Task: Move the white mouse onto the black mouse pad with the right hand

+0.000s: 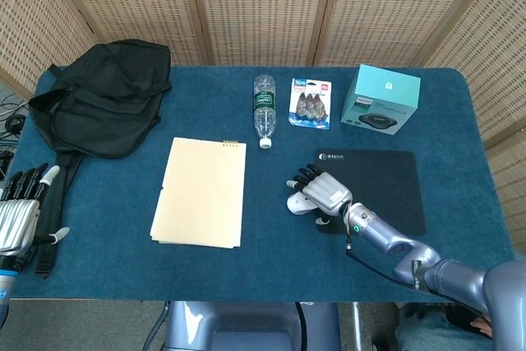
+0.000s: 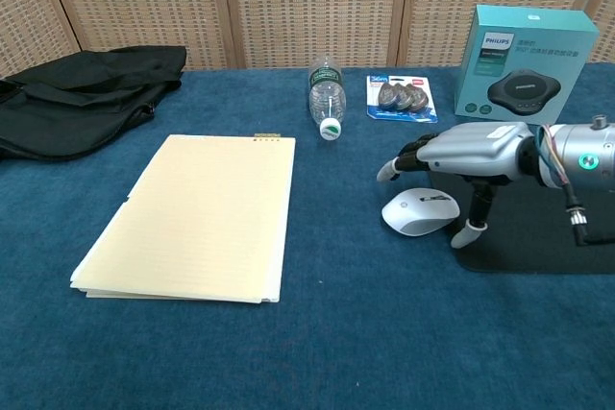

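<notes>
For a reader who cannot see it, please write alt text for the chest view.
The robot's right hand hovers open just above a white mouse, which lies on the blue tablecloth beside the left edge of a black mouse pad. Behind are a water bottle, a teal Philips box and a black bag; a yellow notepad lies to the left.

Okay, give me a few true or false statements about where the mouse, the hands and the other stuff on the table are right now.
1. The white mouse lies on the black mouse pad. False: it sits on the blue cloth beside the pad's left edge.
2. The right hand hovers above the mouse, fingers spread. True.
3. The water bottle stands upright. False: it lies on its side.
4. The left hand holds nothing. True.
</notes>
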Tool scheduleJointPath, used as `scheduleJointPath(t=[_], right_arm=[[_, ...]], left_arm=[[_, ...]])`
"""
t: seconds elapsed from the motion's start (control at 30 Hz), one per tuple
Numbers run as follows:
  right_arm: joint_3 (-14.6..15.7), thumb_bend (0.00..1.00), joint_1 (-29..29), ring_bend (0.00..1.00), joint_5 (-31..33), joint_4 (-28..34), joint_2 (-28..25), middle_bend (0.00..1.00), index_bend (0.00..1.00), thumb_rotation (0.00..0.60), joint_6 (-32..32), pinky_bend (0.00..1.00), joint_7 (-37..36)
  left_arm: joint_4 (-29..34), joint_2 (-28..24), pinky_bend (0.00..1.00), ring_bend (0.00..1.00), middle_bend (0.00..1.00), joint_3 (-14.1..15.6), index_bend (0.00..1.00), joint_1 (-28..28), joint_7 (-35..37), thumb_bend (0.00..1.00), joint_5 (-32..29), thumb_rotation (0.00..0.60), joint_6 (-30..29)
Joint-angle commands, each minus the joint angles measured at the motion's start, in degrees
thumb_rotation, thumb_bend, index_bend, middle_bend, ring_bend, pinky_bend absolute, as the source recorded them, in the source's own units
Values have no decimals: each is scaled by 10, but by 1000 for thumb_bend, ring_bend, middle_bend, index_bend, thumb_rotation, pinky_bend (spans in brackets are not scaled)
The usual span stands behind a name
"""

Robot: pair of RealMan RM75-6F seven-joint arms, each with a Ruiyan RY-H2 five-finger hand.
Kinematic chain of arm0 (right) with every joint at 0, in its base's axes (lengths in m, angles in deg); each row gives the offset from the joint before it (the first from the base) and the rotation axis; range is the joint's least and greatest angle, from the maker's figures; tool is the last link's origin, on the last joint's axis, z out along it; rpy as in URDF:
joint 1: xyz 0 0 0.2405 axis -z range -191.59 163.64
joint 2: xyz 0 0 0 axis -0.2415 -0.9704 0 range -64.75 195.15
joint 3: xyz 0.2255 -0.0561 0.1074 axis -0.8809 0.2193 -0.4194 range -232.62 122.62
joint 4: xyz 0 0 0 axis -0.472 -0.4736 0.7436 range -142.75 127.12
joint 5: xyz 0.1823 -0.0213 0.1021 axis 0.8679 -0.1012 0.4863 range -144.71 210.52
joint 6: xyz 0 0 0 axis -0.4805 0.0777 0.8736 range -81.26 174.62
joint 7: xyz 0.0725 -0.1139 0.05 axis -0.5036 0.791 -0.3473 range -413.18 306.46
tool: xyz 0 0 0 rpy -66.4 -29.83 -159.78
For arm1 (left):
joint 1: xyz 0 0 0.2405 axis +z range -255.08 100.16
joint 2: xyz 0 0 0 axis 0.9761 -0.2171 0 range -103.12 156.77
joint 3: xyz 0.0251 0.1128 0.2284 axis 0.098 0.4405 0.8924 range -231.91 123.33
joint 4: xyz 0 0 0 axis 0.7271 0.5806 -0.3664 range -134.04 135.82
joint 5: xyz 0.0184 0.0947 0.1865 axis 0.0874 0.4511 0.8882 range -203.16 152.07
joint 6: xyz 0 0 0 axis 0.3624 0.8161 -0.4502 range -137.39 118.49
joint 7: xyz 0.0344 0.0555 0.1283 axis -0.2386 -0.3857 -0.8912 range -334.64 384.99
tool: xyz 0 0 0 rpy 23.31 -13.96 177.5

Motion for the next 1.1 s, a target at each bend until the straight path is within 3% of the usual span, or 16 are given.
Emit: scheduleJointPath(t=[0.03,0.2,0.3,0.47,0.57,0.87,1.1], right_arm=[[2,126,-2,49,6,-17,10,238,162,600,2,76,7],[8,214,0,165,8,-41,18,322,228,600,1,212,1],[15,365,3,248,-7,-50,22,395,330,600,-18,292,-13],[38,680,10,337,-68,-68,23,502,511,600,-97,330,-63],[54,769,10,347,-110,-84,15,518,534,600,-148,335,-86],[109,984,-13,367,-211,-154,-26,535,559,600,-238,356,-147],[180,1000,-41,370,-317,-264,-43,537,562,600,-328,367,-190]], left_arm=[[-1,-1,0,0,0,-1,0,0,3,0,-1,600,0],[-1,-1,0,0,0,-1,0,-2,3,0,-4,600,5],[-2,-1,0,0,0,-1,0,-3,3,0,-4,600,5],[-3,0,0,0,0,0,0,-4,1,0,-6,600,7],[-2,1,0,0,0,0,0,-4,-1,0,-6,600,6],[-5,4,0,0,0,-2,0,-5,-7,0,-10,600,5],[-11,14,0,0,0,-7,0,-10,-25,0,-28,600,10]])
